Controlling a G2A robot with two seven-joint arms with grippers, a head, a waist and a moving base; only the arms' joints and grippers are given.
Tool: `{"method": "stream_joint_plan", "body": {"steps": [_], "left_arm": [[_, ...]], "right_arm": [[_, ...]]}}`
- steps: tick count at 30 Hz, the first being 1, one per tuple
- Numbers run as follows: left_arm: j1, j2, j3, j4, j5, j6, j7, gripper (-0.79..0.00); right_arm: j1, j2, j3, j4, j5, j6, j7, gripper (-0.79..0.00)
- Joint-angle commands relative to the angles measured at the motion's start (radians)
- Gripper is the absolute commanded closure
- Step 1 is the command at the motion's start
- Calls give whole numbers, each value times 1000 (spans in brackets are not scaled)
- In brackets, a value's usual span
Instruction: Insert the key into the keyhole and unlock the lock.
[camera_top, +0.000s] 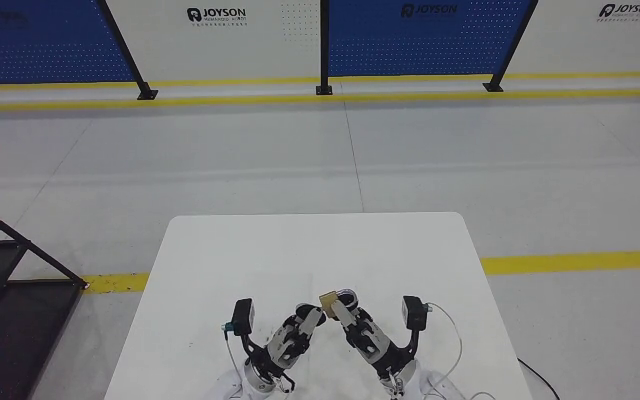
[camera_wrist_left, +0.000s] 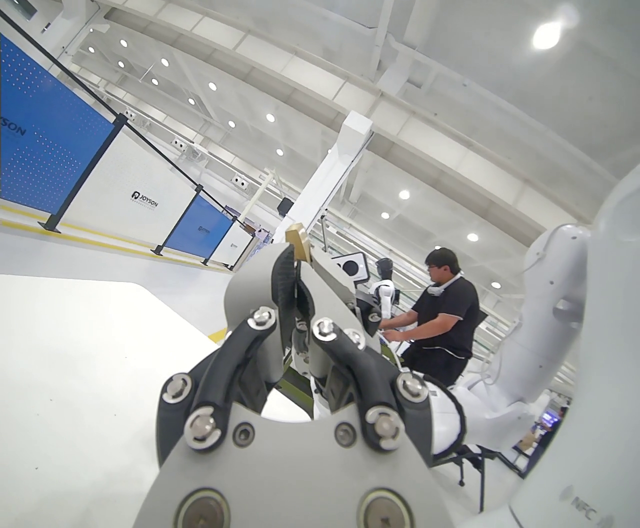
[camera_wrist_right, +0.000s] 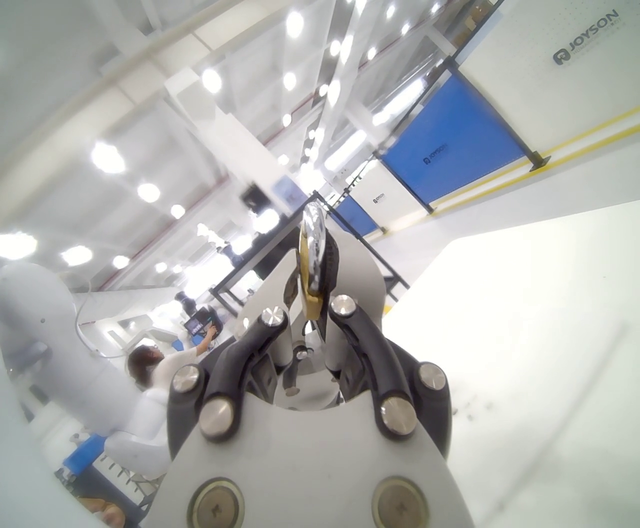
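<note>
lock, brass, silver shackle, lower centre of top view above white table: clamped edge-on in right gripper, closed tight on it for steadiness; left gripper pinched shut on small brass piece, seemingly the key, tip to tip for insertion.

Place: a large industrial test hall for robots.
Floor: pale grey glossy floor marked with long yellow painted lines, as on a factory lane.
Fencing: blue perforated partition panels and white partition panels on black metal posts mark off the area.
Ceiling: high white beamed ceiling with rows of round lamps and a tall white square column.
Work surface: a plain white square table stands alone on the open floor.
Beyond: a white-and-black humanoid robot stands among far workstations.
</note>
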Motion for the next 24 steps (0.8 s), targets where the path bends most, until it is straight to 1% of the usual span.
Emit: {"method": "stream_joint_plan", "body": {"steps": [1, 3, 8, 11, 14, 16, 24], "left_arm": [[3, -1, -2, -3, 51, 20, 32, 0], [5, -2, -2, -3, 87, 34, 56, 0], [8, -5, 4, 2, 216, 122, 157, 0], [7, -6, 14, 11, 252, 148, 211, 0], [1, -7, 20, 20, 275, 162, 242, 0], [-2, -7, 22, 24, 300, 187, 263, 0], [-6, -4, 28, 29, 355, 250, 314, 0]], "right_arm": [[-1, 1, 1, -1, 1, 1, 3, 0], [-2, 1, 2, -3, 1, 3, 5, 0], [-6, 3, 5, -9, 2, 7, 8, 0], [-10, 4, 9, -12, 2, 8, 9, 0], [-12, 5, 11, -15, 0, 9, 12, 0], [-13, 5, 12, -17, -1, 12, 12, 0], [-16, 7, 13, -22, 0, 23, 26, 0]]}}
